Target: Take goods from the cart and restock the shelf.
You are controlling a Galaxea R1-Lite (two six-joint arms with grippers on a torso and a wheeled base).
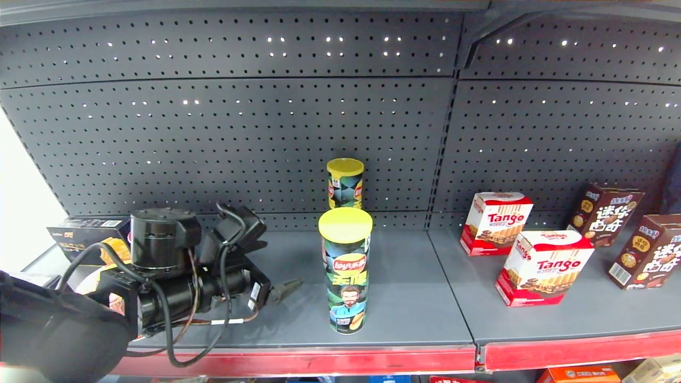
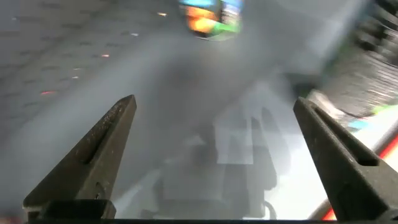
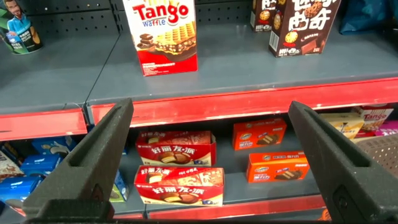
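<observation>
The left hand [image 2: 214, 102] hovers open and empty over the grey shelf [image 1: 404, 298], near a tall yellow-lidded chip can [image 1: 346, 271] with a second can [image 1: 345, 183] behind it, then come red wafer boxes [image 1: 542, 266] and brown boxes [image 1: 646, 250], and the right hand [image 3: 210, 106] hangs open and empty before the shelf's red edge [image 3: 261, 98].

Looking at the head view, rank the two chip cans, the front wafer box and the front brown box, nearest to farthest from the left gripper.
1. Front chip can, just right of the left gripper.
2. Rear chip can, by the back panel.
3. Front wafer box, next bay.
4. Front brown box, far right.
</observation>
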